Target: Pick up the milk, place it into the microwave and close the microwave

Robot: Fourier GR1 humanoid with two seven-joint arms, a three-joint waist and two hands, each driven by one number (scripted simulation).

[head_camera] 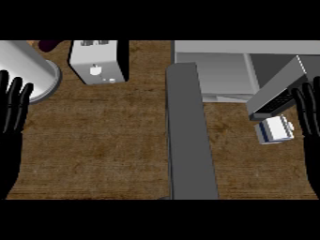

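Observation:
A small white and blue milk carton stands on the wooden counter at the right, just below the microwave's front corner. The grey microwave fills the upper right, and its door is swung wide open, running down the middle of the view as a long grey slab. My right hand is open with fingers pointing up, just right of the carton and apart from it. My left hand rests open at the left edge, fingers up.
A white toaster stands at the upper middle left. A large pale cylinder stands at the top left beside my left hand, with a dark purple thing behind it. Bare wood counter spreads between the left hand and the door.

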